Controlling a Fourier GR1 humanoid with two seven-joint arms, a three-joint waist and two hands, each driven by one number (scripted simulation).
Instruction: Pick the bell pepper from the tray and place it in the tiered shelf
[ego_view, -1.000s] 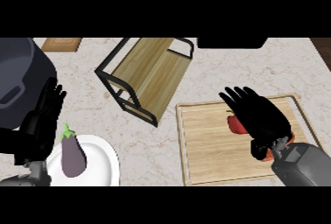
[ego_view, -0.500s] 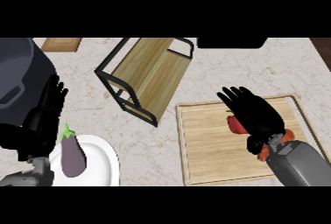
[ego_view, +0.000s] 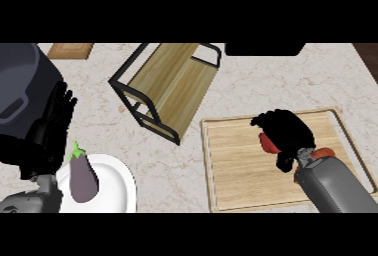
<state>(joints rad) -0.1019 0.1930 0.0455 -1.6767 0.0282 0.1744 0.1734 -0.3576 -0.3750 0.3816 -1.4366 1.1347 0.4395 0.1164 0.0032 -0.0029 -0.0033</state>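
Head view shows the right hand (ego_view: 284, 134) low over the wooden tray (ego_view: 236, 165) on the right side of the table (ego_view: 295, 80). Its fingers curl down around the red bell pepper (ego_view: 267, 143), and only a small red bit peeks out at the hand's left edge. It looks like the hand is holding the pepper, which sits on the far part of the tray, right under the palm. So much of the pepper is hidden that I cannot tell which way it points.

The shelf (ego_view: 171, 82) stands to the far left of the tray, tilted at a slant, with wooden boards in a black frame. From the hand, the pepper has to go up, left and far to land there. The right hand is much nearer to the pepper and to the shelf's open side than the other hand.

The left hand (ego_view: 50, 127) rests at the left edge with straight fingers pointing up, holding nothing.

Counting: one pepper, one tray, one shelf. Near left there is also one white plate (ego_view: 122, 187) with one purple eggplant (ego_view: 83, 177) lying on it. The eggplant's green stem points far. Neither hand touches the plate.

I think the next job is lifting the pepper without bumping the tray's edge.
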